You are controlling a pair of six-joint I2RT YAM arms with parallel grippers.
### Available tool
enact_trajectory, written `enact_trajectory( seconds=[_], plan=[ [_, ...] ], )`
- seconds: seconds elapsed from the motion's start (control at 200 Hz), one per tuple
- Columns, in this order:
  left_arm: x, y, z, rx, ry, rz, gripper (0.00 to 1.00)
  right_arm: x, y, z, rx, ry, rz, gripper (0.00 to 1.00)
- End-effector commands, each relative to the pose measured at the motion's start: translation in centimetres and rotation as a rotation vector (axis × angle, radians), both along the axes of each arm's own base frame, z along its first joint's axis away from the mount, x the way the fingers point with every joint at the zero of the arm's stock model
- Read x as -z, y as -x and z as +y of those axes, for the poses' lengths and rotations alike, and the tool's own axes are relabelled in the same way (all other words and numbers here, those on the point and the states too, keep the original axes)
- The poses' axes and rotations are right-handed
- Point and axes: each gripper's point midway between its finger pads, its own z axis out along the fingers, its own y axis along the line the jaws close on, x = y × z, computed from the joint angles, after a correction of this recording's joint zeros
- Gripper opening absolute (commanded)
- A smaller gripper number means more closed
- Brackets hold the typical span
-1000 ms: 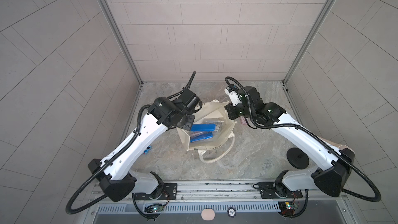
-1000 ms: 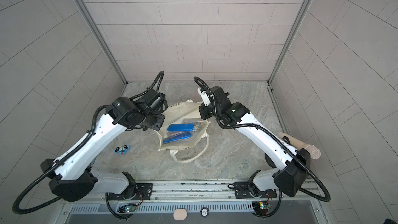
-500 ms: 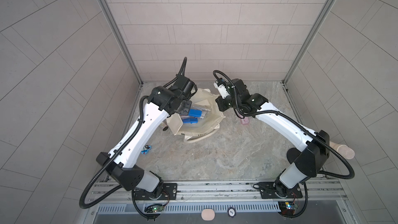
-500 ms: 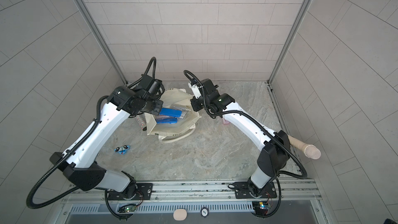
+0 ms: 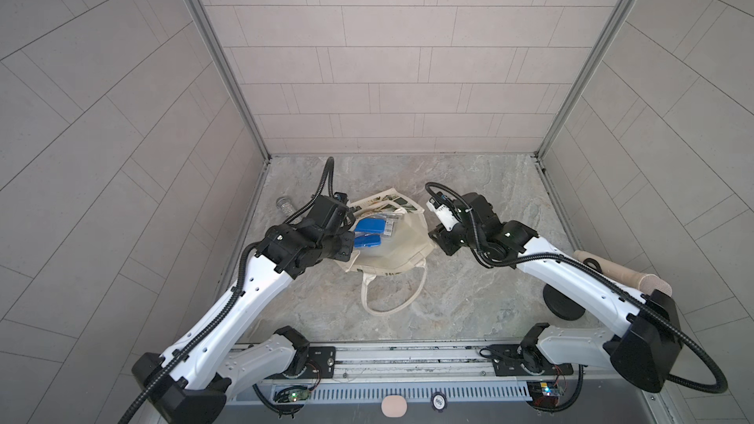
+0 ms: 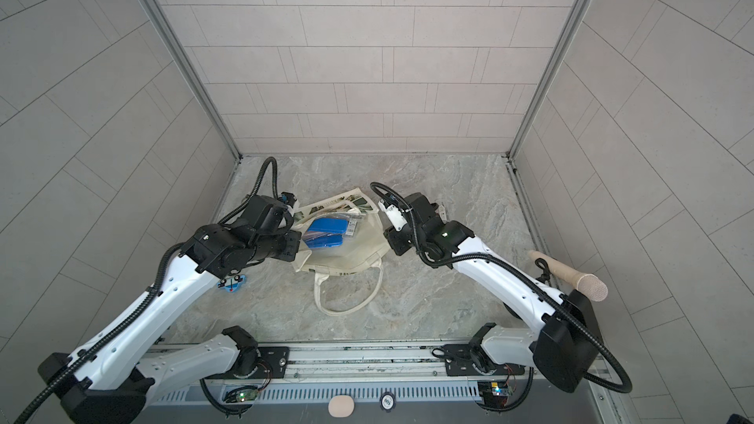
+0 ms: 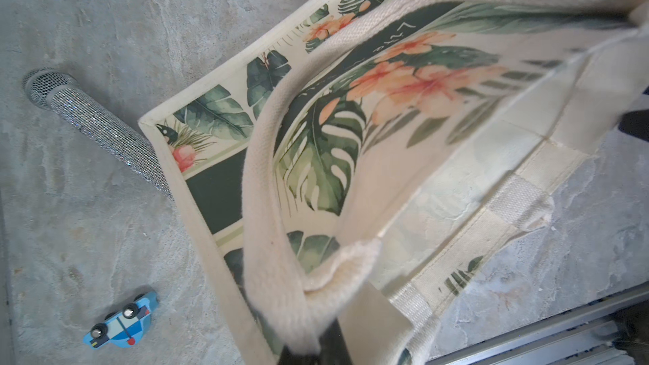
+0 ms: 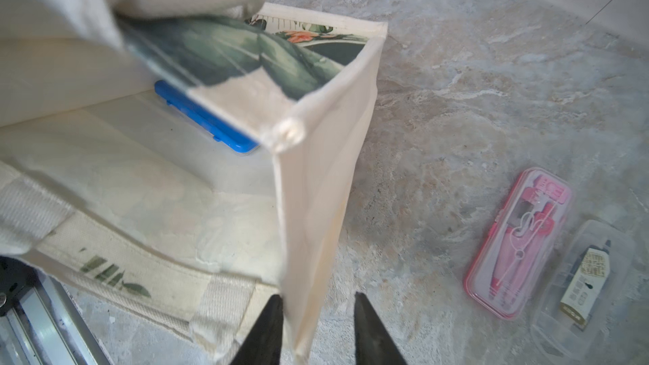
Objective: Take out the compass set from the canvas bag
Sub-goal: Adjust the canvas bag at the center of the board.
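Gaping cream canvas bag (image 5: pixel 408 240), leafy floral print

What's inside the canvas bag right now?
A blue case lies inside the canvas bag on its lower wall, partly covered by the printed panel. Its far end and anything deeper are hidden.

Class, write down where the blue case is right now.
In both top views the blue case lies inside the open canvas bag, around mid-table, slightly left; the right wrist view shows it on the bag's lower inner face, under the lifted printed panel.
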Motion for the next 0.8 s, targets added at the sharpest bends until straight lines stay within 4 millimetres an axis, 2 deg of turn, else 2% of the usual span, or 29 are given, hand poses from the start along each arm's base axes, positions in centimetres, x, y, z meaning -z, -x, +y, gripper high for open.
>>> enact_trajectory(
  seconds=[0.0, 0.12, 0.215, 0.325, 0.37, 0.545, 0.596, 0.701, 0.796],
  plan=[
    [0.6, 0.6, -0.4, 0.001, 0.051, 0.006, 0.00, -1.7, 1.9, -0.5, -0.057, -0.002, -0.058, 0.42],
    [2.2, 1.8, -1.2, 0.048, 0.102, 0.042, 0.00, -2.9, 4.7, 0.4, -0.163, 0.020, -0.120, 0.42],
    [3.0, 2.6, -1.0, 0.048, 0.126, 0.042, 0.00, -3.6, 7.3, 2.2, -0.270, 0.014, -0.163, 0.42],
    [2.6, 3.1, -0.7, 0.035, 0.165, -0.005, 0.00, -3.2, 9.9, 5.0, -0.367, -0.028, -0.173, 0.42],
    [2.1, 3.2, -0.5, 0.028, 0.180, -0.030, 0.00, -3.0, 10.2, 6.0, -0.371, -0.052, -0.169, 0.42],
    [0.7, 4.0, -0.3, 0.038, 0.229, -0.090, 0.00, -3.2, 10.1, 9.5, -0.279, -0.114, -0.118, 0.39],
    [0.5, 4.0, -0.2, 0.040, 0.235, -0.106, 0.00, -3.3, 9.5, 10.4, -0.220, -0.154, -0.080, 0.38],
    [0.0, 4.1, -0.2, 0.045, 0.249, -0.132, 0.00, -3.5, 7.9, 11.9, -0.065, -0.323, -0.029, 0.34],
    [-0.2, 4.1, 0.0, 0.043, 0.250, -0.151, 0.00, -3.0, 6.8, 12.1, 0.094, -0.462, 0.040, 0.33]
  ],
)
